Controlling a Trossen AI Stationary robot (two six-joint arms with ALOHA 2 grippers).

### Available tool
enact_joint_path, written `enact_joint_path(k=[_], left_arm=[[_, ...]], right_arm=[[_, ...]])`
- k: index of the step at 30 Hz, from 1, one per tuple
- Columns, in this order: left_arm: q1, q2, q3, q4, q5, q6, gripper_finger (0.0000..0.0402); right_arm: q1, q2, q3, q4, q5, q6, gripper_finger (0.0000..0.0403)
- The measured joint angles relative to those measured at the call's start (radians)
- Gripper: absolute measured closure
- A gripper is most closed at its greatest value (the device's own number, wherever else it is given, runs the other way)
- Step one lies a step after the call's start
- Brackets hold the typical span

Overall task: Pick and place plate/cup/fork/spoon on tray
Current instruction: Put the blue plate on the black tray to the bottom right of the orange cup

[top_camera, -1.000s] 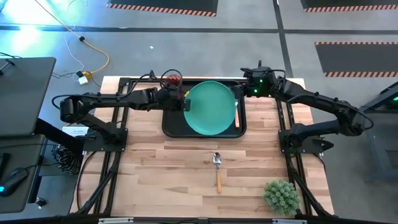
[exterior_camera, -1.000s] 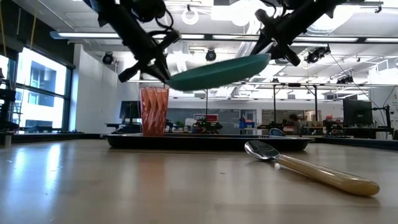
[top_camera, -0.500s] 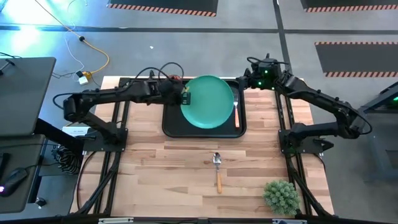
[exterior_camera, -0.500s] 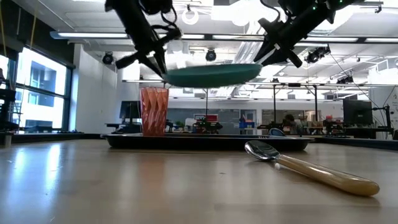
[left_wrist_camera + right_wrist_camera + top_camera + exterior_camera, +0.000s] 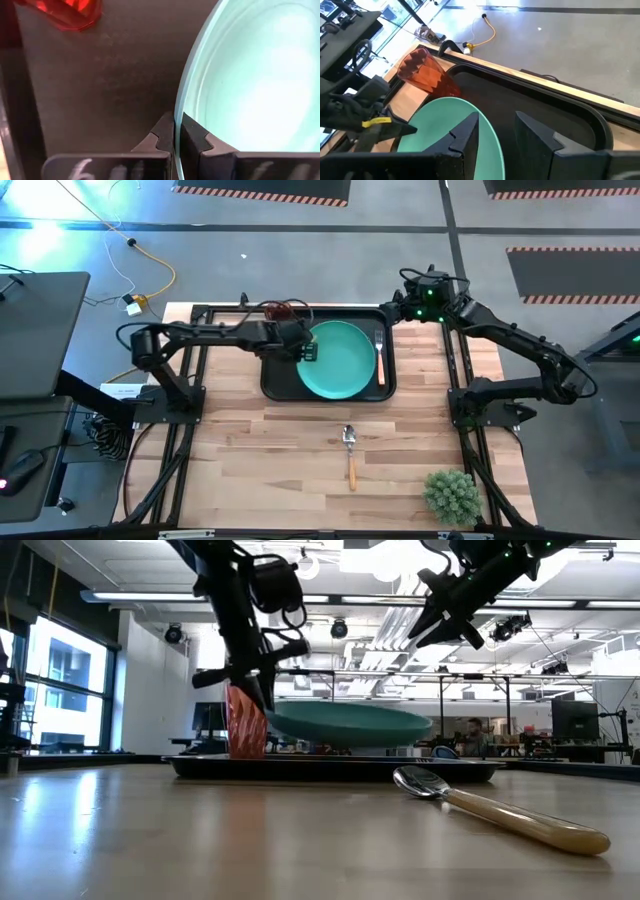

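The turquoise plate [image 5: 342, 360] is low over the black tray [image 5: 275, 385], its left side a little higher in the low view [image 5: 345, 722]. My left gripper [image 5: 307, 352] is shut on the plate's left rim. My right gripper [image 5: 410, 307] is open and empty, high over the tray's far right corner [image 5: 440, 615]. The red cup [image 5: 278, 311] stands in the tray's far left corner. The fork [image 5: 380, 356] lies along the tray's right side. The spoon [image 5: 350, 455] lies on the table, near of the tray. My left gripper pinches the plate's left rim [image 5: 176, 131] between its two fingers, one outside the rim and one inside. The fingers come from the table's left, slanting down. The plate is nearly level, left side slightly raised; I cannot tell whether its right side touches the tray.
A small green plant [image 5: 452, 495] stands at the table's near right corner. Bare wooden tabletop [image 5: 250, 460] lies between the tray and the near edge. Both arm bases stand at the table's sides.
My left gripper has come down toward the tray with the plate. The plate was tilted high on its right side, then levelled, and is now just over the tray. My right gripper has drawn away from the plate's right rim toward the tray's far right corner.
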Motion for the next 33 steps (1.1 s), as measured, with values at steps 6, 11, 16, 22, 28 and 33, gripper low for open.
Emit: enact_joint_path(k=[6, 11, 16, 22, 28, 33], left_arm=[[0.025, 0.03, -0.004, -0.011, -0.003, -0.008, 0.0401], [0.052, 0.04, -0.006, -0.023, 0.006, -0.01, 0.0401], [0.081, 0.039, -0.006, -0.032, 0.022, -0.009, 0.0401], [0.108, 0.039, -0.006, -0.033, 0.058, 0.0, 0.0401], [0.112, 0.039, -0.006, -0.031, 0.075, 0.01, 0.039], [0.108, 0.039, -0.006, -0.03, 0.075, 0.01, 0.0383]], right_arm=[[0.0, 0.0, 0.0, -0.005, 0.0, -0.026, 0.0285], [0.0, 0.0, 0.0, -0.019, 0.0, -0.04, 0.0285], [0.0, 0.0, 0.0, -0.022, 0.0, -0.052, 0.0285], [0.0, 0.0, 0.0, -0.023, 0.0, -0.052, 0.0285], [0.0, 0.0, 0.0, -0.023, 0.0, -0.052, 0.0285], [0.0, 0.0, 0.0, -0.023, 0.0, -0.052, 0.0285]])
